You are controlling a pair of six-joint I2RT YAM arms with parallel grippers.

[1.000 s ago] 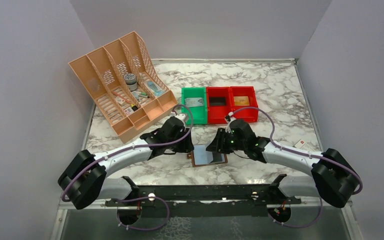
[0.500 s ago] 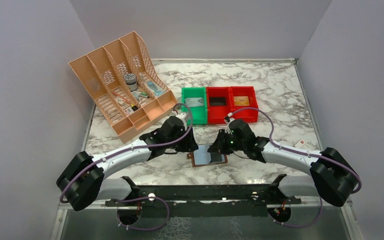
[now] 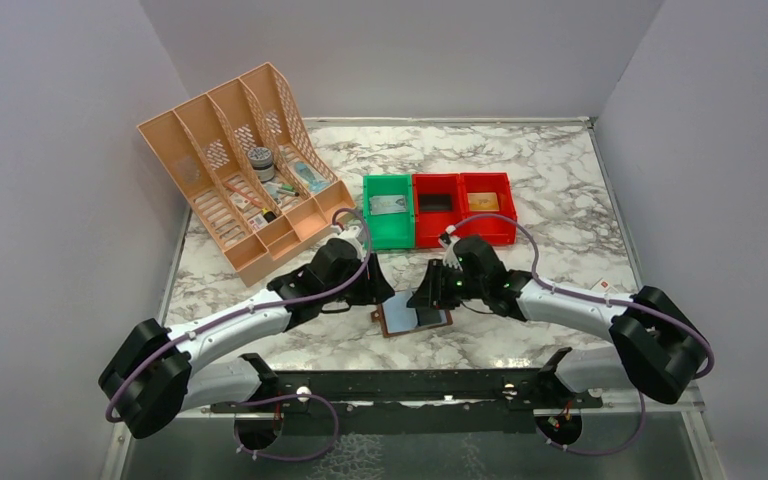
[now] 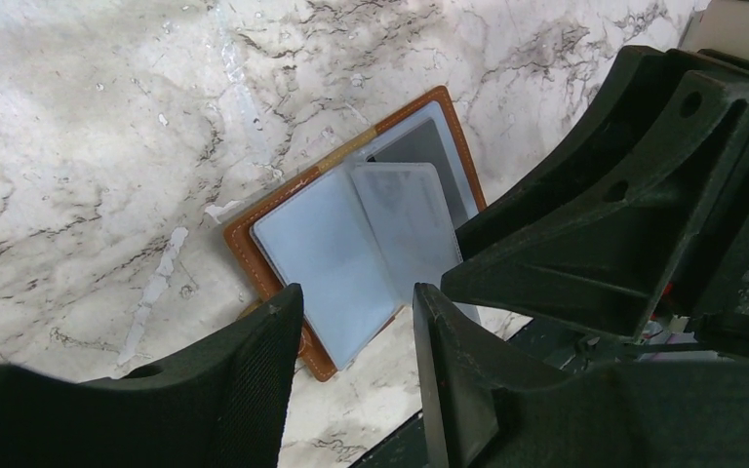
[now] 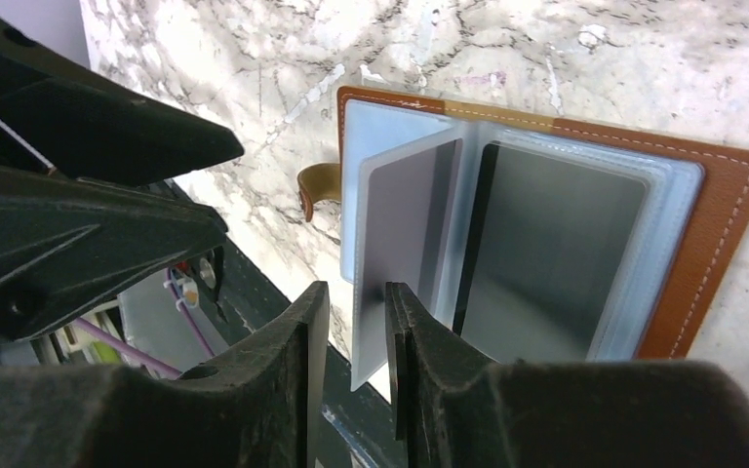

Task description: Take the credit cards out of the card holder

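The brown card holder lies open on the marble between my grippers, its pale grey-blue sleeves up. In the right wrist view a dark credit card sits in the flat sleeve of the card holder. A second card is in a sleeve that stands raised. My right gripper is narrowly open with that raised sleeve's edge between its fingers. My left gripper is open and empty just above the near edge of the card holder. A pale card shows there.
A green bin and two red bins stand behind the card holder. A peach desk organiser is at the back left. A small white-and-red box lies at the right. The two grippers are close together.
Both grippers have moved only slightly. The card holder has turned a little on the table.
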